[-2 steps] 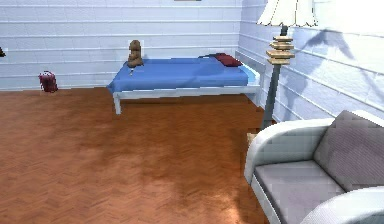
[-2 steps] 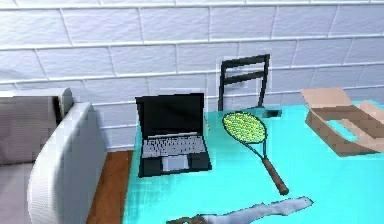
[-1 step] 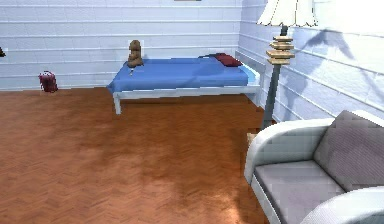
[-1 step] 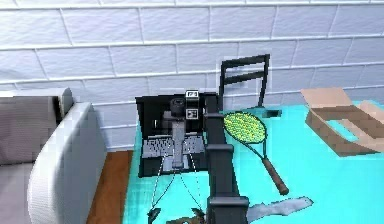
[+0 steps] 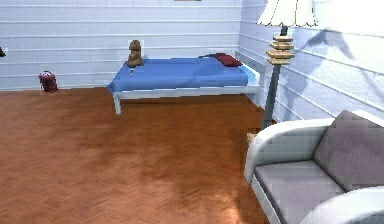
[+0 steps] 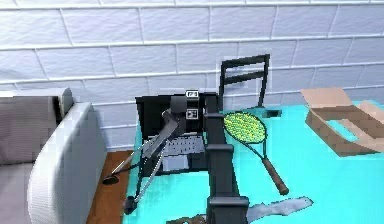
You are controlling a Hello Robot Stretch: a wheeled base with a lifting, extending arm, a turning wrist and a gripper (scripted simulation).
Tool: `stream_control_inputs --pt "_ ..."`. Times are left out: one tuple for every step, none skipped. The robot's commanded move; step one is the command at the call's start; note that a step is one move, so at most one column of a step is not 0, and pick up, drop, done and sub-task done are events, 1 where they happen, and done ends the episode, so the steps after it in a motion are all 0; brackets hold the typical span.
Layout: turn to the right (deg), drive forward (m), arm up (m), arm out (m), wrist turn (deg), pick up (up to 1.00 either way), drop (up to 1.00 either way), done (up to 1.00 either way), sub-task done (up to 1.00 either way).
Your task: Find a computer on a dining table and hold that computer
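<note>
Where sofa (image 5: 320, 165) crowds fwd view's btm right, floor room: bare wood floor (image 5: 120, 160) wide open to left & centre.
Sofa edge: grey arm curves round near lamp pole; seat cut by right & btm edges.
Lamp (image 5: 277, 60): stands just behind sofa by right wall; shade top cut off.
Bed (image 5: 185, 75): blue cover, against far wall; brown figure (image 5: 134, 53) at its left end, dark red pillow (image 5: 228, 61) at right end.
Red thing (image 5: 48, 81): on floor by far wall, left; too small to name.
Arm bar (image 6: 222, 170): arm side view, rises from btm edge over teal table (image 6: 310, 165), reaching toward wall.
Grey scrap (image 6: 275, 210): flat on table by arm base; can't make out.
Gap: narrow floor strip betw sofa & table's left edge.
Gripper (image 6: 150, 160): left of white squares, slants down-left across table's left edge.
Jaws: state can't be told; nor whether anything's held, as laptop sits right behind.
Laptop (image 6: 165, 125): on teal table, far left corner, lid up, partly hid by gripper.
Racket (image 6: 243, 128): green strings, flat on table just right of arm.
Box (image 6: 340, 120): open cardboard, table's right, cut by frame.
Chair (image 6: 245, 80): dark back beyond table, near wall.
</note>
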Motion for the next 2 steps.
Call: stream_control_inputs --pt "0.0 0.0 0.0 0.0 45.0 0.0 0.0 0.0 0.0" --pt "0.0 0.0 0.0 0.0 45.0 0.0 0.0 0.0 0.0"
